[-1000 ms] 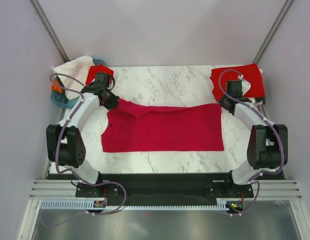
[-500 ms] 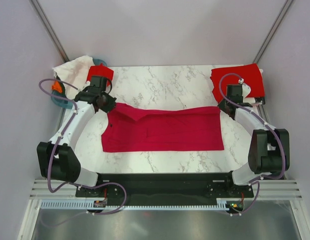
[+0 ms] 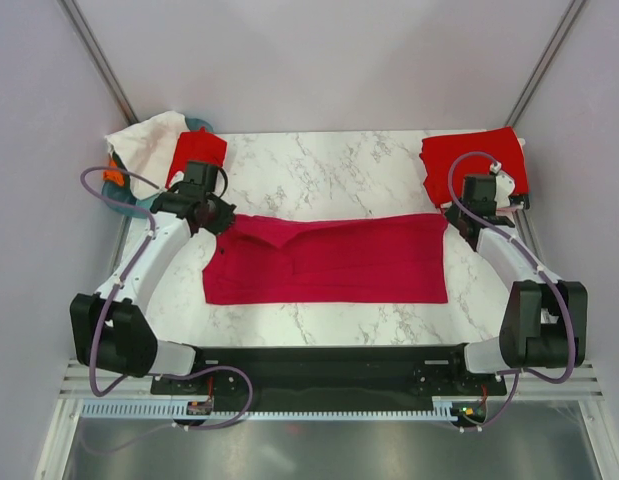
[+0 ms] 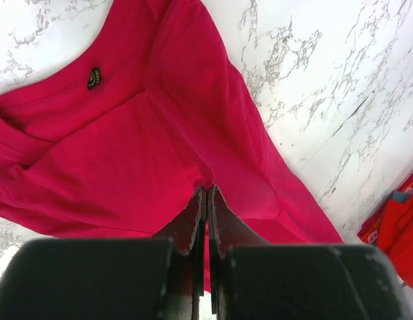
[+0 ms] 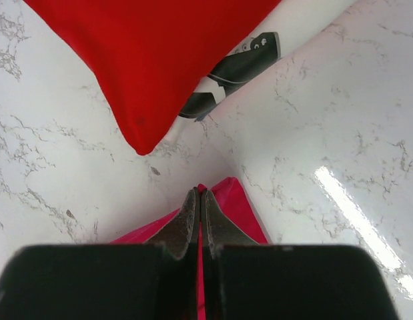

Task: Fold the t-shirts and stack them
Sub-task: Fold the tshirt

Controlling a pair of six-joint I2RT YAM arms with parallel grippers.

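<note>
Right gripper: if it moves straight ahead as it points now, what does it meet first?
Probably the black-and-white shirt under the red shirt, after bare table; height is unclear.

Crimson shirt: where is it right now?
Top view: the crimson shirt lies spread over the middle of the table, collar leftward; the left gripper and right gripper pinch its far corners, a folded red shirt just beyond its right end.
</note>
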